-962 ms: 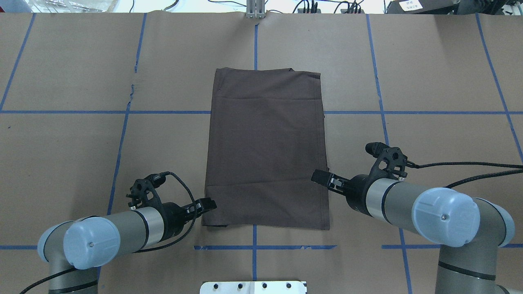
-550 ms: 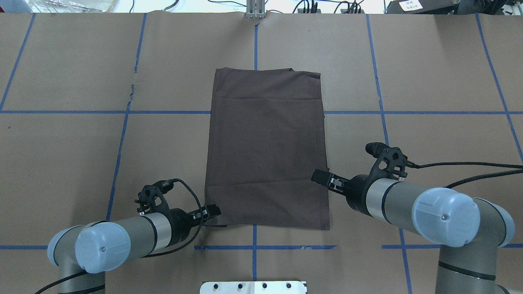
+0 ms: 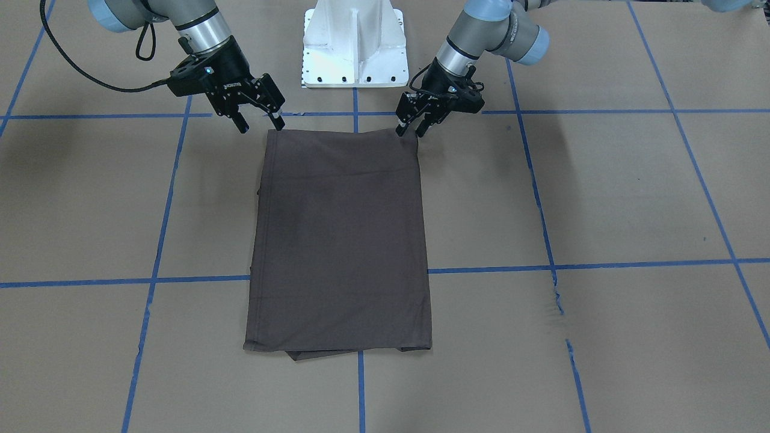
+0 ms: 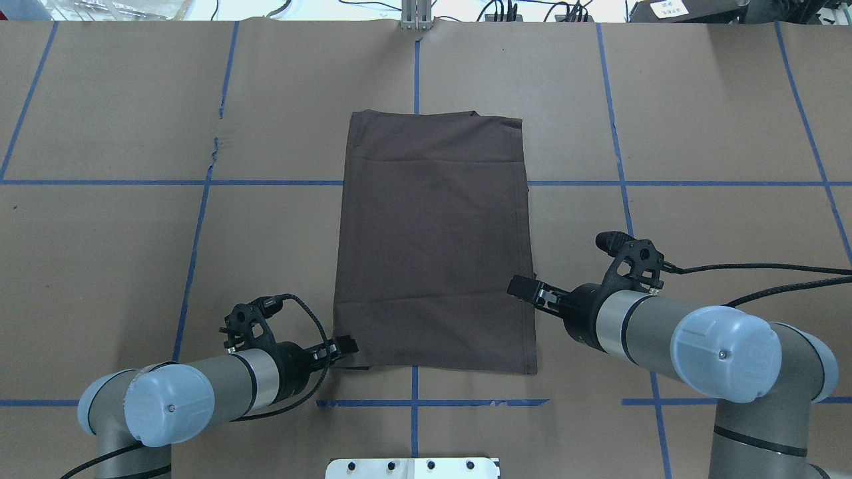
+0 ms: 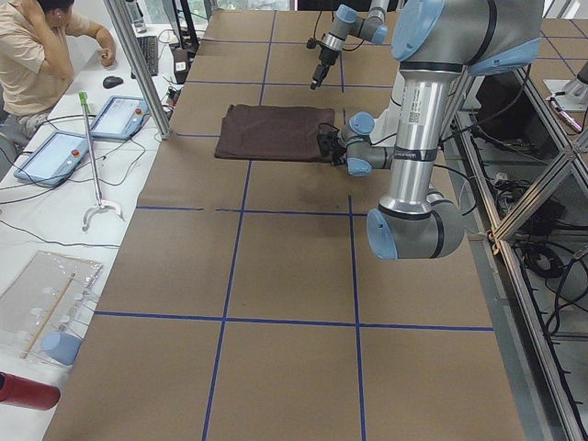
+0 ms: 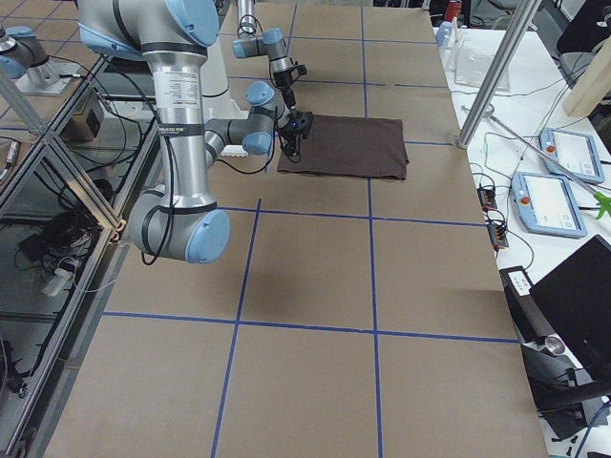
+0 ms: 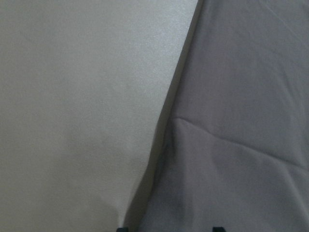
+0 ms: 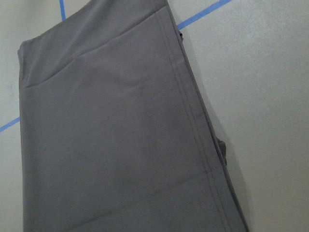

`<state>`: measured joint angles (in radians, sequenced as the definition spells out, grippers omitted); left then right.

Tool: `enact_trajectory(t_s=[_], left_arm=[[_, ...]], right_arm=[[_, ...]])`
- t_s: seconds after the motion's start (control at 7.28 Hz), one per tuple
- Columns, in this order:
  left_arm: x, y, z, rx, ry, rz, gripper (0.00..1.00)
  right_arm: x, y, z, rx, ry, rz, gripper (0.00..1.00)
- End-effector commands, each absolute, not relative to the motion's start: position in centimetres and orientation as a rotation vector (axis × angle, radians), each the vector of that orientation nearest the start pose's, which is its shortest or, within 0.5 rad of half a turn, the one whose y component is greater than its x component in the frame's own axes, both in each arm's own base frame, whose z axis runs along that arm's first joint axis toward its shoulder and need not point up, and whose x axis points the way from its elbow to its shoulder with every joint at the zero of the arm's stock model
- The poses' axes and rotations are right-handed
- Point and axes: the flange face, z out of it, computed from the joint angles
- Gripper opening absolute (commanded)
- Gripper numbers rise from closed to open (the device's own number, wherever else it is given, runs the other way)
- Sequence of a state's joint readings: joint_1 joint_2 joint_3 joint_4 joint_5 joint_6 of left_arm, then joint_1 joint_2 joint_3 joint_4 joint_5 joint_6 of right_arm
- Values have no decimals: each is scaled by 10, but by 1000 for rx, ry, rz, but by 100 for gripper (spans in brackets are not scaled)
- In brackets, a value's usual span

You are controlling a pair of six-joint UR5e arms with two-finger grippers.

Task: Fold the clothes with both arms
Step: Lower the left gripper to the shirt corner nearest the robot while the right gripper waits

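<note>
The clothes, one dark brown T-shirt (image 4: 432,246) (image 3: 343,240), lie folded into a flat rectangle in the middle of the table. My left gripper (image 4: 346,346) (image 3: 409,128) is low at the shirt's near-left corner. It is open, and in the left wrist view the shirt's edge (image 7: 241,121) runs between its two fingertips. My right gripper (image 4: 519,287) (image 3: 261,125) is open too, at the shirt's near-right edge with nothing between its fingers. The right wrist view shows the shirt (image 8: 111,135) with its stitched hem. The collar, logo and tags are hidden.
Brown paper with blue tape lines (image 4: 200,183) covers the table. The white pedestal base (image 3: 355,48) stands just behind the shirt's near edge. A metal post (image 5: 138,64), tablets (image 5: 115,115) and a seated person (image 5: 37,55) are past the table's far side.
My left gripper has lowered slightly at the shirt's near-left corner. The right arm and the shirt have not moved.
</note>
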<state>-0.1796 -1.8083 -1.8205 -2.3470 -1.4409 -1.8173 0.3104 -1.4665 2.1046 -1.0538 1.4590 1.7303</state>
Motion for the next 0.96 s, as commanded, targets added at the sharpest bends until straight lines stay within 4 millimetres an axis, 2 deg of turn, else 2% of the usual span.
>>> enact_trajectory(t_s=[0.0,0.55,0.82], left_arm=[[536,-246,328,70,1274,-447,66],[540,-243,323,64,1282,-442,66],[561,-247,317,66,1282,-444,66]], right_arm=[[-423,-287,300,188,-1156,480,100],[-422,-287,301,188,-1154,480,100],[-423,-287,302,187,-1153,480,100]])
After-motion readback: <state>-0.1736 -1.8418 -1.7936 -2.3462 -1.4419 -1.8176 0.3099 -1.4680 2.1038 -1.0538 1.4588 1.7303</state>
